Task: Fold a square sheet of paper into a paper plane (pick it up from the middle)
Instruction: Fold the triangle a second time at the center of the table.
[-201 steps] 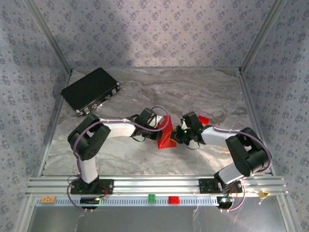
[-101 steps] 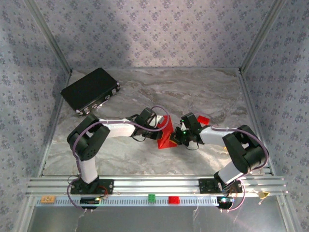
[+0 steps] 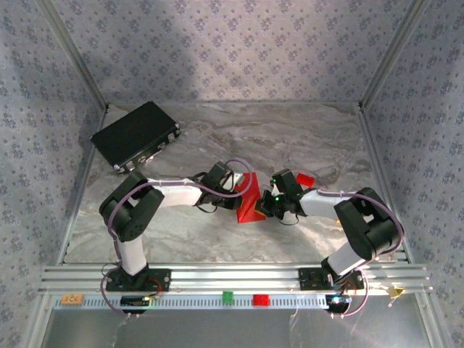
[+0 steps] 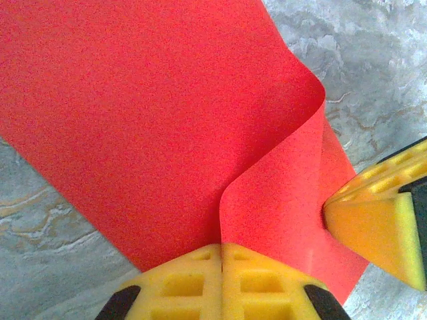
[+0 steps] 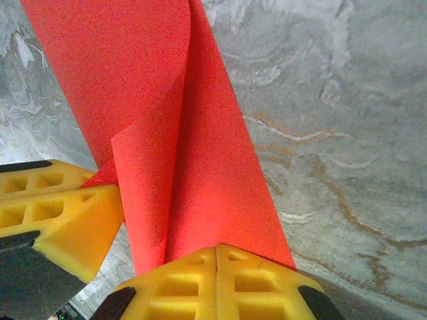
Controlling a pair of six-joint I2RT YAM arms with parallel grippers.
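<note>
The left gripper and right gripper both clamp the square sheet of paper, so 1 uneven tug could tear it.

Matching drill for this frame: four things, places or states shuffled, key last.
1. thin bright red square sheet of paper
2. big flat black box
3. small green block
4. left end effector

A. on the near metal rail
B. shut on the paper's edge
C. far-left corner of the table
D. curled up mid-table

Pairs: 1-D, 2-C, 3-A, 4-B
</note>
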